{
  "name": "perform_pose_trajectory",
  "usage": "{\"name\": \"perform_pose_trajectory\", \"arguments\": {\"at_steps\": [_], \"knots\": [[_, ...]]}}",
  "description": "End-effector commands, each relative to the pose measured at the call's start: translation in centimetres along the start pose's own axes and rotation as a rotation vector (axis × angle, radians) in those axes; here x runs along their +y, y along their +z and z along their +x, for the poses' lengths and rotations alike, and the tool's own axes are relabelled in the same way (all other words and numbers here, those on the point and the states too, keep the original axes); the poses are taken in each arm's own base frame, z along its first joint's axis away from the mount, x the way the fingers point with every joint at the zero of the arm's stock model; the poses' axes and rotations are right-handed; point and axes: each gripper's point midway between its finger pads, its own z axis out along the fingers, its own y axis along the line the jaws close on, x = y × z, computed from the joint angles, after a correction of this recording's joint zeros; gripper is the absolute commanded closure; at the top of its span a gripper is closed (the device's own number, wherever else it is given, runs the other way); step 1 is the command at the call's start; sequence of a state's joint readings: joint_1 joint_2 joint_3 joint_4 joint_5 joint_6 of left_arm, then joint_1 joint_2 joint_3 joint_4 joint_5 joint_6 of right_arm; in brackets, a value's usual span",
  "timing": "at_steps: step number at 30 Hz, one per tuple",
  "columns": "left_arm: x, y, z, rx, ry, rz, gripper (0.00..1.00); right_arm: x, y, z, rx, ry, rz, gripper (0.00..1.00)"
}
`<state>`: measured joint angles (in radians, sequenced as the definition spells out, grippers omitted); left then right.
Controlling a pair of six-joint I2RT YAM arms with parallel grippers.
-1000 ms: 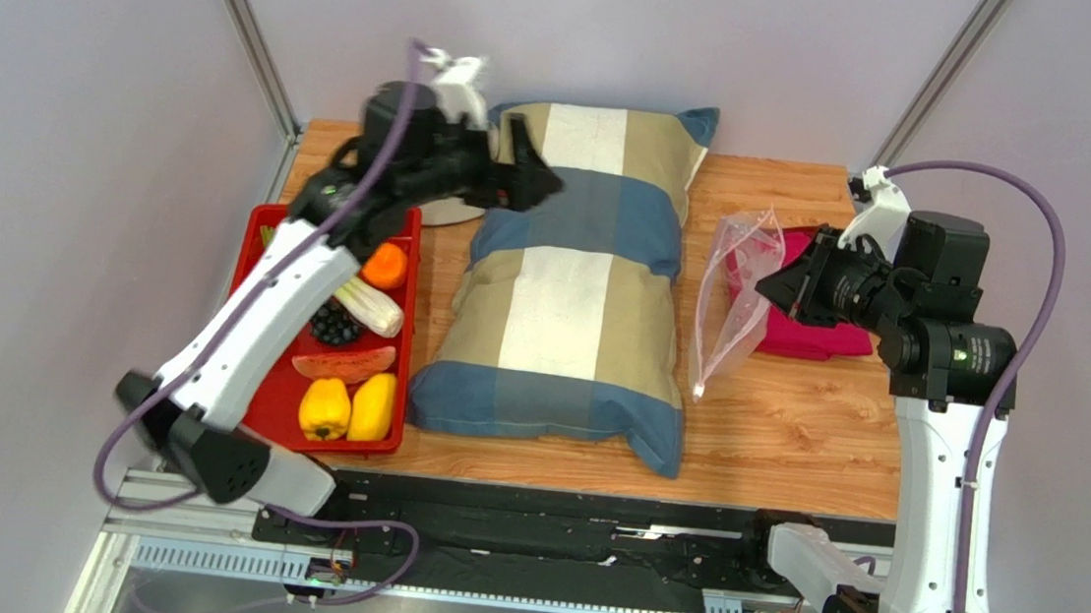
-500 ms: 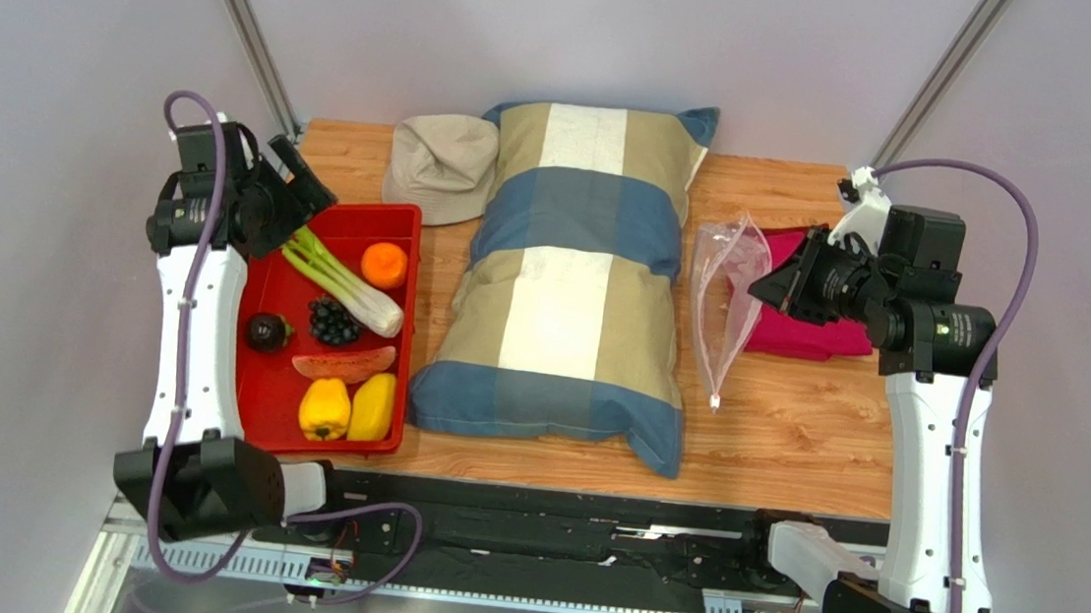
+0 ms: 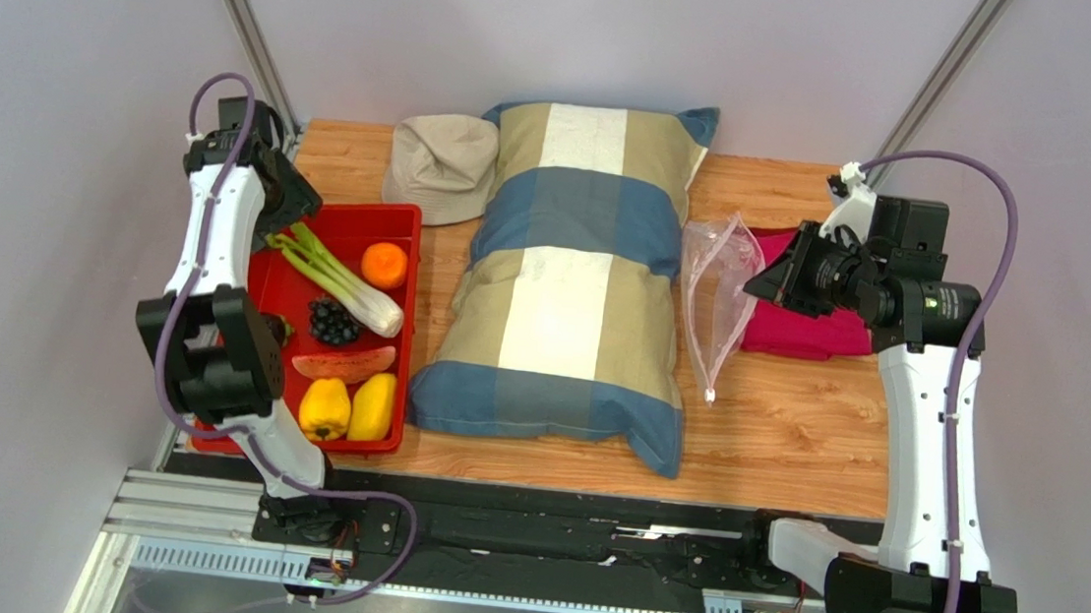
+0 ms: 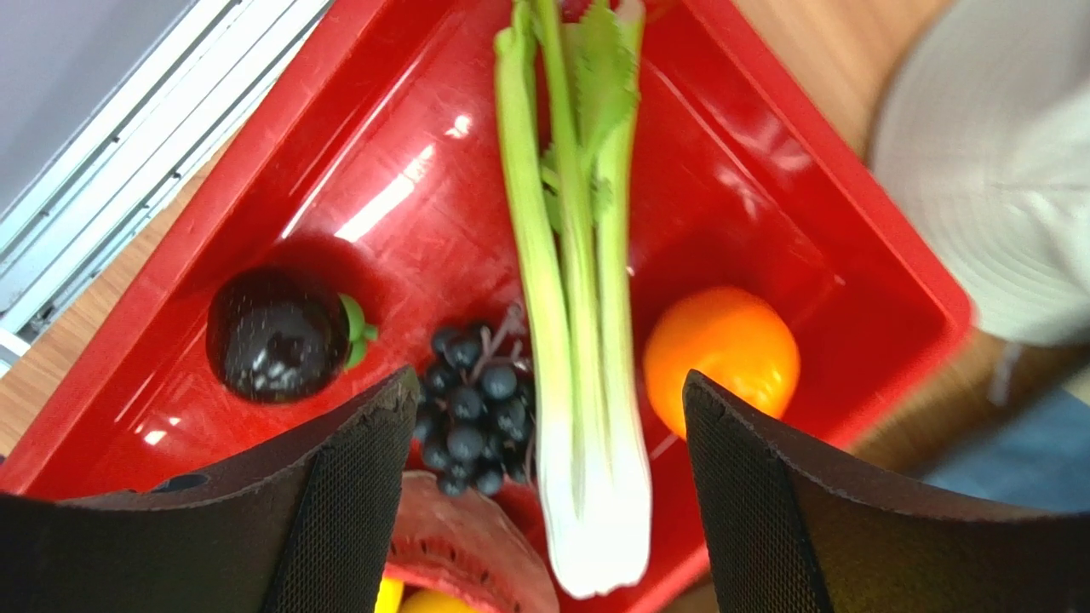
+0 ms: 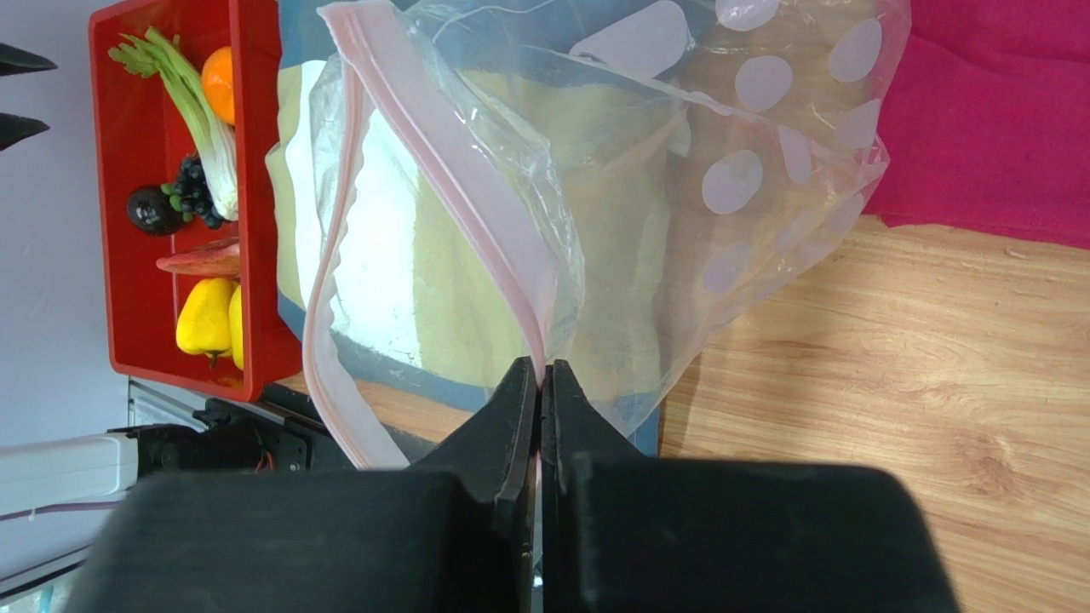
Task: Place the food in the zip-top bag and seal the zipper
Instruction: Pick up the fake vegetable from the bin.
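Over by the right edge of the table, the right gripper (image 5: 540,383) is pinched tight on the zip-top bag (image 5: 717,192), jaws closed right on the pink zipper (image 5: 435,141) strip, and that looks the smart place to grab: the strip is the one firm line on an otherwise thin, crinkly, slippery film. The bag hangs limp between the striped pillow (image 3: 576,280) and the magenta cloth (image 5: 1024,115), its mouth gaping loosely, so it will likely sag and fold rather than stay open unaided. Across at the left edge, the left gripper (image 4: 550,422) hovers over the red tray (image 4: 793,217) with its fingers spread wide and nothing between them. Below it lies the food: the long celery stalk (image 4: 576,319) runs straight down the middle, the orange (image 4: 720,358) just beside it on one side, the grape cluster (image 4: 471,409) touching it on the other, and a dark round fruit (image 4: 275,335) sitting apart. Nearer the front corner sit the reddish slice (image 3: 342,365) and two yellow peppers (image 3: 347,408). All of it looks light, hard and glossy; the celery should take a pinch across its pale, thick base, while the orange is round and liable to squirt out, so a grip across its widest part seems best
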<state>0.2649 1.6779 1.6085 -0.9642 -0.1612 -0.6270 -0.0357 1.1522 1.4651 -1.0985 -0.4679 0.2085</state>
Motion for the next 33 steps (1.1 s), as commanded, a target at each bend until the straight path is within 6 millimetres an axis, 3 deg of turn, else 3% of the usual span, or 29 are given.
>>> {"name": "perform_pose_trajectory", "arguments": {"at_steps": [1,10,15,19,21,30,33], "knots": [[0.8,3.0,-1.2,0.005,0.004,-0.100,0.19,0.0,0.3,-1.5,-0.032,-0.028,0.005,1.00],[0.4,9.1,-0.1,0.102,0.000,-0.173,0.17,-0.4,1.5,-2.2,-0.009,-0.024,0.010,1.00],[0.2,11.8,1.1,0.156,-0.001,-0.189,0.09,-0.8,2.1,-2.4,0.002,-0.022,0.017,1.00],[0.1,13.0,1.5,0.179,-0.006,-0.194,0.08,-0.8,2.3,-2.6,0.011,-0.022,0.013,1.00],[-0.2,13.6,1.7,0.188,-0.003,-0.193,0.01,-0.7,2.5,-2.5,0.017,-0.021,0.005,1.00],[0.5,15.4,2.8,0.230,0.027,-0.245,0.01,-0.6,2.9,-2.2,0.029,-0.019,-0.015,1.00],[0.7,15.7,2.7,0.233,0.046,-0.252,0.07,-0.8,2.9,-2.2,0.030,-0.024,-0.010,1.00]]}}
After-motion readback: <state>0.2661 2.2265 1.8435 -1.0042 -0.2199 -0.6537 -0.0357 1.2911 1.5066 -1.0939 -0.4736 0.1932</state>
